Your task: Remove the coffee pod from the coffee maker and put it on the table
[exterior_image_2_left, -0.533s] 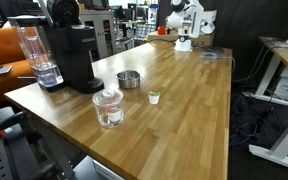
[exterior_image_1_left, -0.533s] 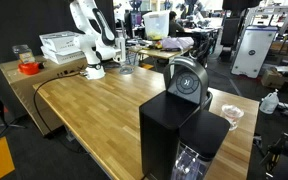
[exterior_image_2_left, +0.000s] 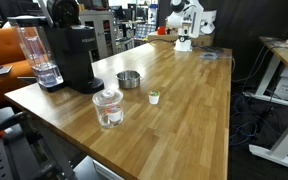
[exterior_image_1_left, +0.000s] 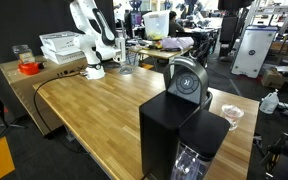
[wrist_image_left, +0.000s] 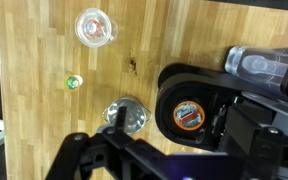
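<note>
Wrist view: gripper (wrist_image_left: pixel 134 155) hung high, facing straight down at the table (wrist_image_left: pixel 44 110). The jaws were spread fully open. One coffee maker (wrist_image_left: pixel 219 105), with one orange-lidded coffee pod (wrist_image_left: pixel 189 116) seated in its head, print unreadable. Also on the table: one green pod (wrist_image_left: pixel 74 81), one metal cup (wrist_image_left: pixel 126 115), one glass jar (wrist_image_left: pixel 95 27). White arm (exterior_image_1_left: pixel 89 38) stood folded at the far end in both exterior views.

Most of the table (exterior_image_2_left: pixel 189 105) lies open; a metal bowl (exterior_image_2_left: pixel 129 79), glass jar (exterior_image_2_left: pixel 109 107) and small green-topped cup (exterior_image_2_left: pixel 154 97) cluster near the coffee maker (exterior_image_2_left: pixel 72 55)
</note>
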`<state>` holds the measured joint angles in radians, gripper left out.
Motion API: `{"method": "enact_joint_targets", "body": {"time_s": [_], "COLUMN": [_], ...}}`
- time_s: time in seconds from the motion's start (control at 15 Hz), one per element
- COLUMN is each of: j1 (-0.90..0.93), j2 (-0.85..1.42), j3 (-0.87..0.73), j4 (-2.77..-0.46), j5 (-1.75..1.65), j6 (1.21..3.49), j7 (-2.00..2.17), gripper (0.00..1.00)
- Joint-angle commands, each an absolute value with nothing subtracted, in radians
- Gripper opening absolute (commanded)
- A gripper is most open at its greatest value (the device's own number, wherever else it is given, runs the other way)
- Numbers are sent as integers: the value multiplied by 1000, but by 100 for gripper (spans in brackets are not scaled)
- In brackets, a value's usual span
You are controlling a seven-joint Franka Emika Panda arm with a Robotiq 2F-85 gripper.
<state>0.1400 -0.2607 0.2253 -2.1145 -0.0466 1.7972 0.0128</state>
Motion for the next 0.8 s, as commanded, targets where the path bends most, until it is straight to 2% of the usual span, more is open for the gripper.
{"method": "enact_joint_targets", "body": {"time_s": [0.0, 0.53, 0.73], "j1": [154, 160, 181], "j2": [-237, -227, -191], "j3": [202, 198, 180], "j4": [-2090, -2082, -2043], "j5": [-48, -47, 5], "j6": [1794, 1794, 1736], "j7": [-22, -26, -204], "gripper": [100, 100, 100]}}
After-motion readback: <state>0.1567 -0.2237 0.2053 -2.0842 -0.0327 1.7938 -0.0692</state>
